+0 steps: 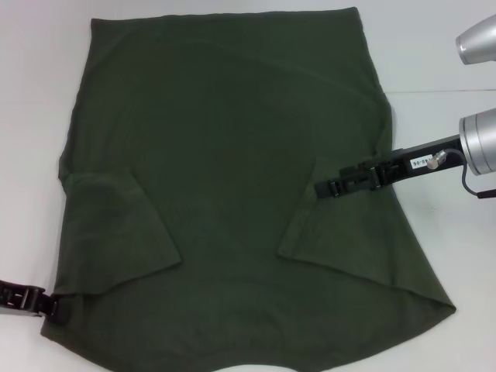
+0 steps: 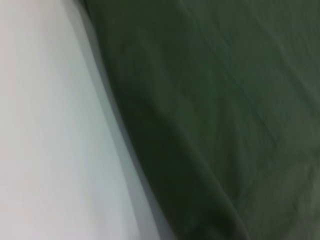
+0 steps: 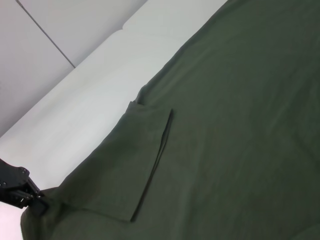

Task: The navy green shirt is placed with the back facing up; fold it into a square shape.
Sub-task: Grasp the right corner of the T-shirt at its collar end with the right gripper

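Observation:
The navy green shirt lies spread flat on the white table, filling most of the head view. Both short sleeves are folded inward onto the body: one on the left, one on the right. My left gripper sits at the shirt's near left corner, touching the fabric edge; the right wrist view shows it there too, beside the folded left sleeve. My right gripper hovers over the top corner of the folded right sleeve. The left wrist view shows only the shirt's edge close up.
Bare white table shows left of the shirt and along the right side. The silver right arm reaches in from the right edge. A seam between table panels runs beyond the shirt's left side.

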Tool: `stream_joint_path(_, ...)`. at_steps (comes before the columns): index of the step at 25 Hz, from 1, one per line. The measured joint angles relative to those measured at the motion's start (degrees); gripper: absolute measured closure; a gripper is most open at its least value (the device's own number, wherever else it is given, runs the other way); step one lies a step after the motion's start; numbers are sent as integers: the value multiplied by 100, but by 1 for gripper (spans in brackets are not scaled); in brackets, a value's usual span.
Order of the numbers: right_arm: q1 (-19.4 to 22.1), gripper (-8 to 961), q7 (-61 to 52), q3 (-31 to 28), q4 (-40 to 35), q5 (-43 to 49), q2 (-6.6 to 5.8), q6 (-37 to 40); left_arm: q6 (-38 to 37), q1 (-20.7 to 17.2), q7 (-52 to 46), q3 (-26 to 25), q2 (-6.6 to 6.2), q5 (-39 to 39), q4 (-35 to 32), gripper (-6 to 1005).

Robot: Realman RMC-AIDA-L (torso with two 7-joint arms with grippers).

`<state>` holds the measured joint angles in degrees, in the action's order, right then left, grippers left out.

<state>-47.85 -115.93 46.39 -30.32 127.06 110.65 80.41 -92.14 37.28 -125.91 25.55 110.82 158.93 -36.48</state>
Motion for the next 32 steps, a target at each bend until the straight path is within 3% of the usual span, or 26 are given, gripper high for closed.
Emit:
stream_joint_path(6, 24, 29, -298, 5, 0, 18, -52, 104, -32, 22, -2, 3, -4, -12, 6, 974)
stream_joint_path(14, 121, 28, -1537, -11, -173, 299, -450, 836, -250, 92, -58, -2, -27, -40, -29, 982)
stream_joint_path(21, 346, 28, -2062, -32, -351, 636, -682, 1203, -289, 131, -64, -17, -34, -47, -43, 982)
stream_joint_path(26, 465, 29, -2366, -42, -368, 896, -765, 1445, -309, 141, -69, -59, -35, -47, -44, 982)
stream_joint_path(32, 569, 28, -2529, -33, -330, 1178, -774, 1523, -306, 138, -81, -62, -49, -47, -50, 982)
